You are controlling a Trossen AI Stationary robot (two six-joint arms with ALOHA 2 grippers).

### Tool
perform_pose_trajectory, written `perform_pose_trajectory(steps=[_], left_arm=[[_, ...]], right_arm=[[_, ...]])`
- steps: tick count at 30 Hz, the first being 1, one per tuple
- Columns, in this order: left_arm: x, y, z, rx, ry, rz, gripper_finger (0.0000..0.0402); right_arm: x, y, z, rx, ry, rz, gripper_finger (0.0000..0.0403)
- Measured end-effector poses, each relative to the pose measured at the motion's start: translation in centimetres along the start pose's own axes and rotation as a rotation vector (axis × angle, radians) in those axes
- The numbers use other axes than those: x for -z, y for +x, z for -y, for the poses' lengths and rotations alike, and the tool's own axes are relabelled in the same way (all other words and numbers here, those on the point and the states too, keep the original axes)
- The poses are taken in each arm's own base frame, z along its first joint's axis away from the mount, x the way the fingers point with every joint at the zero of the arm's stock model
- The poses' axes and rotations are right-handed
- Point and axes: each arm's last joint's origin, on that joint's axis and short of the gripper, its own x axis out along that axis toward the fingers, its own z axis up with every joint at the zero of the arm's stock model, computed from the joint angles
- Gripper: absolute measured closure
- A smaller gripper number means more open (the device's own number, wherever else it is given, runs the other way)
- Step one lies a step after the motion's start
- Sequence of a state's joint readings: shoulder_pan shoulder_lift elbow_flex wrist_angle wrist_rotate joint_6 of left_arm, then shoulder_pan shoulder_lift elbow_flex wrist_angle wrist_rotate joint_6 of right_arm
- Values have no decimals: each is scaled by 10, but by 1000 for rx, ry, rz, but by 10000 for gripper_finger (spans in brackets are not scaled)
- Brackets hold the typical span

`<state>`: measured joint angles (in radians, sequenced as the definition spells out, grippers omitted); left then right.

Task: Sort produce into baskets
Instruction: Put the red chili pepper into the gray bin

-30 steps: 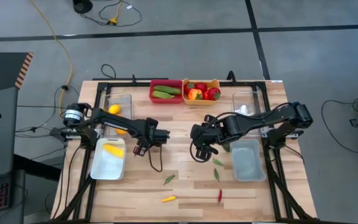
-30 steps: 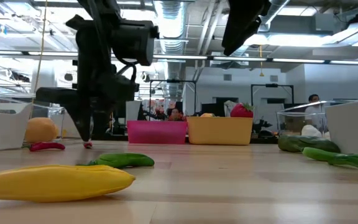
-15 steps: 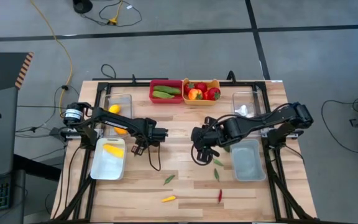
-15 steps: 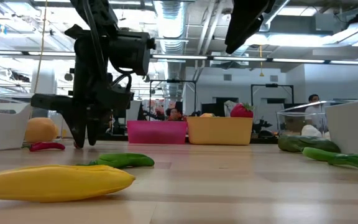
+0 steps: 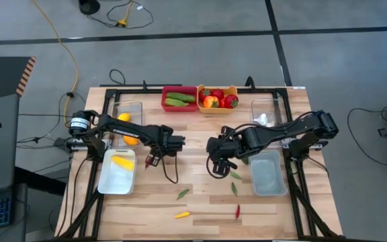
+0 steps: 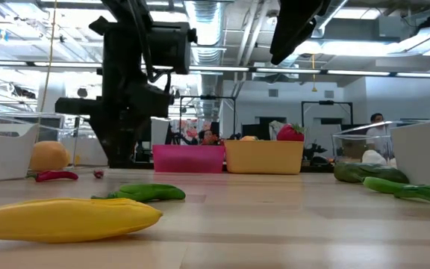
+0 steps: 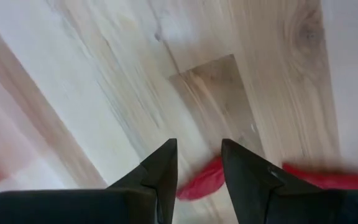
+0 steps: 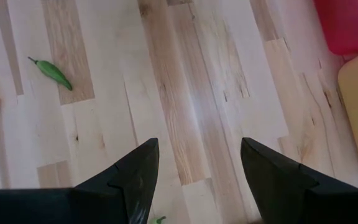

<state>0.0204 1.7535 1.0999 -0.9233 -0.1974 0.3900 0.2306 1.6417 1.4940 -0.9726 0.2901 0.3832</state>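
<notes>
My left gripper [image 5: 154, 158] points down at the table's middle left, part open over a small red chili [image 7: 199, 184]. My right gripper [image 5: 219, 165] hangs open above the table's middle, with only bare wood between its fingers [image 8: 194, 180]. At the far edge stand a red bin [image 5: 179, 99] with green cucumbers and an orange bin [image 5: 218, 99] with red and orange produce. Loose chilies lie on the wood near the front: green ones [image 5: 182, 193] [image 5: 234, 189], a yellow one [image 5: 181, 215] and a red one [image 5: 237, 212]. My left gripper holds its two fingers apart above the red chili, near one end [image 7: 199, 184]. The fingers come from above, pointing down, towards the chili. The rest of it [image 7: 328, 177] sticks out sideways behind one finger. The chili lies on the table.
A clear tub [image 5: 127, 114] with yellow and orange fruit and a white tray [image 5: 116, 171] with a yellow piece stand at the left. A clear tub [image 5: 266, 111] and a pale blue-grey tray [image 5: 269, 173] stand at the right. Another red chili [image 6: 57, 176] lies left of my left gripper.
My left gripper has dipped to the table top and then risen a little, staying over the same spot. My right gripper has kept still.
</notes>
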Motion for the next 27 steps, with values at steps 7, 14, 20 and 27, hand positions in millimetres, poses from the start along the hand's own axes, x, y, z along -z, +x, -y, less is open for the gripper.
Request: perform_pose_trajectory(steps=[7, 14, 20, 27], left_arm=[[10, -1, 4, 48, 76, -104, 290], [16, 14, 9, 50, 121, -104, 290], [15, 15, 9, 29, 123, -92, 290], [14, 15, 9, 31, 149, -91, 290]], right_arm=[[0, 0, -1, -2, -3, 0, 147], [0, 0, -1, -2, -3, 0, 147], [0, 0, -1, -2, -3, 0, 147], [1, 0, -1, -2, -3, 0, 147]])
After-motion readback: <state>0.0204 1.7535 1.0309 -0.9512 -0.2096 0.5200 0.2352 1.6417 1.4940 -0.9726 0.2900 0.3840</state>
